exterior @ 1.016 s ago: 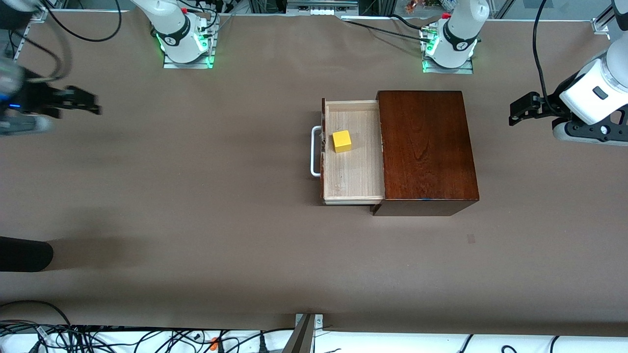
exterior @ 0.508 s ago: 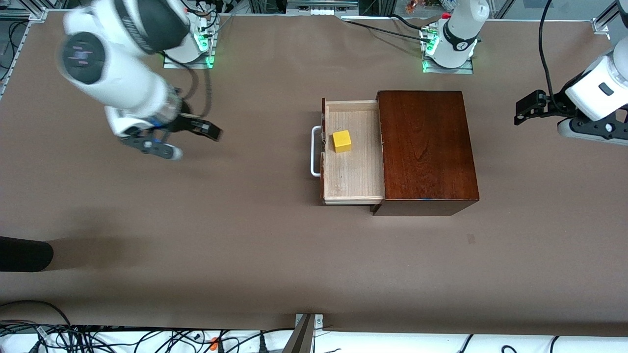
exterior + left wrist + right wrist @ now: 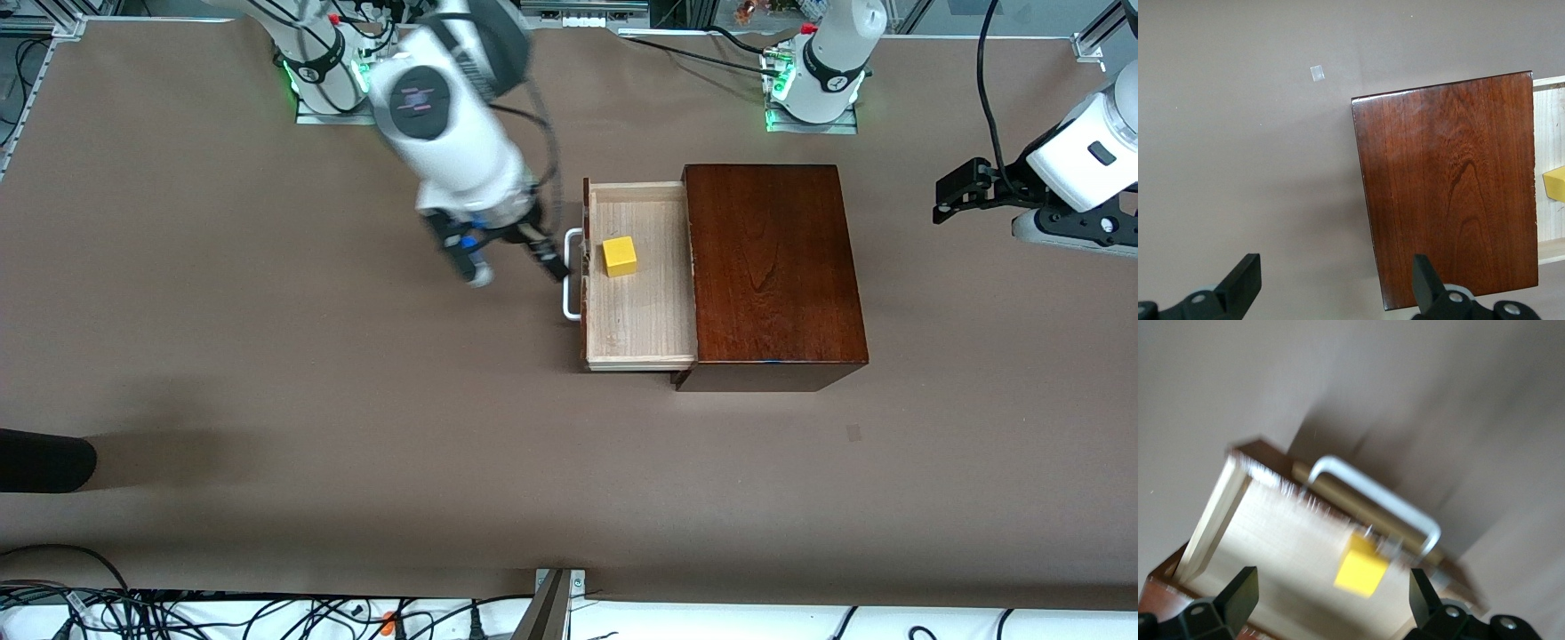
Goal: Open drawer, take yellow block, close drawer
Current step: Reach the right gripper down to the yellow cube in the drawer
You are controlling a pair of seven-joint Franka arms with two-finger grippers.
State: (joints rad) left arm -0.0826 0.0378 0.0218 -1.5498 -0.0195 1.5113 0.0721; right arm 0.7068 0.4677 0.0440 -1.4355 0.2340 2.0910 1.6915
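Observation:
The drawer [image 3: 640, 293] of the dark wooden box [image 3: 773, 267] stands pulled out toward the right arm's end of the table. The yellow block [image 3: 620, 256] rests on its pale floor, close to the white loop handle [image 3: 571, 276]. My right gripper [image 3: 514, 265] hangs open over the table just in front of the handle, with nothing in it. The right wrist view shows the block [image 3: 1361, 572], the handle [image 3: 1371, 500] and my right gripper [image 3: 1331, 600]. My left gripper [image 3: 958, 191] waits open over the table at the left arm's end, and the left wrist view shows my left gripper [image 3: 1335, 287] near the box [image 3: 1451, 187].
A dark rounded object [image 3: 44, 460] juts onto the table at the right arm's end, nearer the camera. A small pale patch [image 3: 853, 433] lies on the brown cloth nearer the camera than the box. Cables [image 3: 178, 613] run along the table's near edge.
My right arm has swung from the right arm's end of the table across to the drawer's handle. The left gripper shifted slightly. Drawer and block have not moved.

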